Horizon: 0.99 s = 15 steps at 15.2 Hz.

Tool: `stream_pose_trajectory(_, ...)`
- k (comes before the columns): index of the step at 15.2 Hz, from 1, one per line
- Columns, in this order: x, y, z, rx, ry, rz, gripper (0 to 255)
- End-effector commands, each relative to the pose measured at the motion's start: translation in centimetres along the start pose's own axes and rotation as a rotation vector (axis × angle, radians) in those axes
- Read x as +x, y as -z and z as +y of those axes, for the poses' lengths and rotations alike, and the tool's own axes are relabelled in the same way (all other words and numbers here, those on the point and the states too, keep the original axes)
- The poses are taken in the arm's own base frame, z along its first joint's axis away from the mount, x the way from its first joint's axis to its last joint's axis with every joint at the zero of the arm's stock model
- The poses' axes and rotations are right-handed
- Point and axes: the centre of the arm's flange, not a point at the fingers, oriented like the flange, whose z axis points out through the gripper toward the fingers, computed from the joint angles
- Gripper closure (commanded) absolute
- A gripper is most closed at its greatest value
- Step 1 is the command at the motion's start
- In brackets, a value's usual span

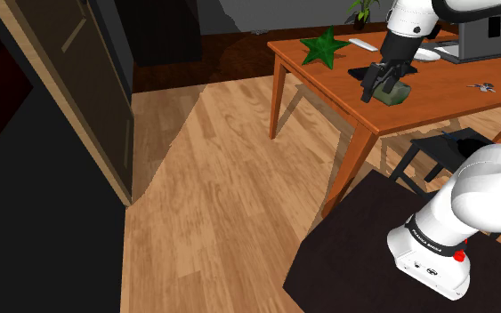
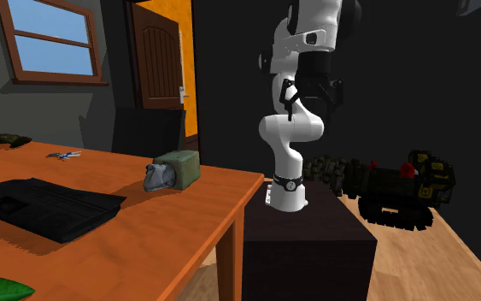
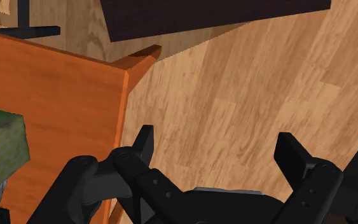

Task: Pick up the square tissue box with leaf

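The tissue box point(image 2: 177, 169) is a small olive-green cube with a grey tissue sticking out of one side. It stands on the orange wooden table point(image 2: 170, 227) near the end that faces the stand. My black gripper point(image 2: 311, 101) hangs open high above the table's level, out past that end and apart from the box. In the shoulder view the gripper point(image 1: 379, 87) overlaps the box point(image 1: 396, 91). In the wrist view the fingers point(image 3: 147, 137) stand wide apart with only floor between them. There the box point(image 3: 2, 149) lies off to the side, on the table point(image 3: 56, 95).
On the table lie a green star point(image 1: 325, 46), a laptop point(image 1: 484, 36), scissors point(image 2: 63, 155) and a flat black folder-like thing. A dark stool point(image 1: 440, 151) stands under the table. The dark stand point(image 2: 307, 235) is beside the table's end, and a dark toy vehicle point(image 2: 384, 184) lies behind it.
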Motion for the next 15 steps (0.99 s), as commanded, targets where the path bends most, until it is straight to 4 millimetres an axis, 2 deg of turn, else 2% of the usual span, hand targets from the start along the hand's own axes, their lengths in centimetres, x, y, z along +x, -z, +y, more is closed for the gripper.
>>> stream_pose_trajectory(1, 0.0, 0.0, 0.0, 0.0, 0.0, 0.0, 0)
stream_pose_trajectory(15, 9.0, -3.6, 14.8, -0.048, -0.058, 0.019, 0)
